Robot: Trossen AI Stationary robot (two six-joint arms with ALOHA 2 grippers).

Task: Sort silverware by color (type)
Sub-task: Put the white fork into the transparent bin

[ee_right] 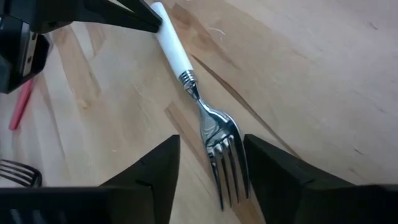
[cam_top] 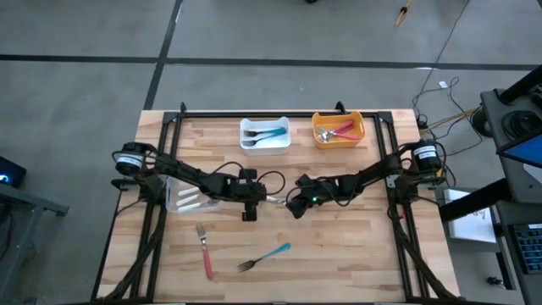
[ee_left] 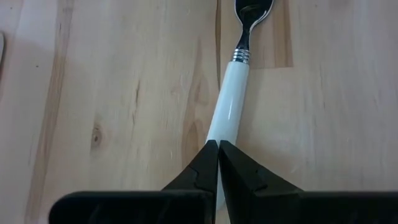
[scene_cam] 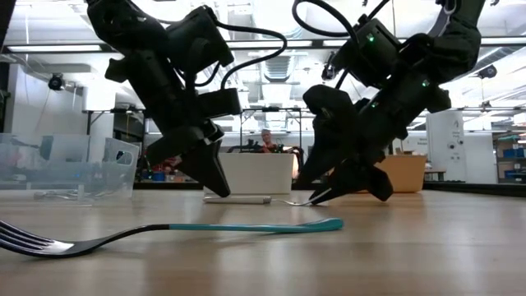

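A white-handled fork [ee_right: 186, 71] lies flat on the wooden table at its middle, between my two grippers, seen also in the high view as the fork [cam_top: 273, 200]. My left gripper [ee_left: 219, 148] is shut, with its tips on the handle's end. My right gripper [ee_right: 211, 177] is open; its fingers stand on either side of the fork's metal tines [ee_right: 225, 165] without plainly touching them. A red-handled fork [cam_top: 205, 251] and a teal-handled fork [cam_top: 264, 257] lie flat nearer the table's front edge. My left gripper presses its shut fingertips [ee_left: 211, 163] down on the free end of the white handle [ee_left: 217, 127]. The fingers slant down from the table's left and lie along the fork. The fork rests flat on the table, its tines toward the right arm.
At the back stand a white bin [cam_top: 265, 144] with teal-handled silverware and an orange bin [cam_top: 339, 141] with red-handled silverware. A clear bin [cam_top: 174, 200] with white-handled pieces sits under the left arm. Bare wood lies at the front right.
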